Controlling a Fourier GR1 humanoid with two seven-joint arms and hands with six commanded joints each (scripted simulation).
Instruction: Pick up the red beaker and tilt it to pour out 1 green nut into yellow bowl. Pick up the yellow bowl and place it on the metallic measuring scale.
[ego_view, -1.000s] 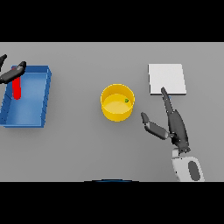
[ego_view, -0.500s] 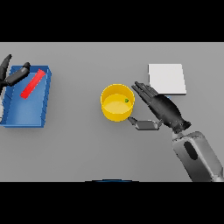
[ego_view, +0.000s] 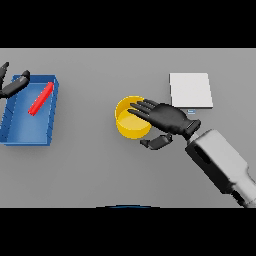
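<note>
The robot's right hand (ego_view: 167, 119) is reaching across the yellow bowl (ego_view: 131, 126) at the middle of the grey table (ego_view: 90, 170), its fingers spread wide over the bowl's right rim and its thumb hanging below, holding nothing. The metallic measuring scale (ego_view: 190, 90) is sitting near the table's far right edge, just beyond the wrist. The red beaker (ego_view: 41, 98) is lying tilted in the blue tray (ego_view: 26, 136) at the left edge, where the left hand (ego_view: 11, 86) is showing relaxed and empty. A sound grasp likely calls for pinching the rim between fingers and thumb, then lifting level so the bowl is not tipping on its way to the scale.
</note>
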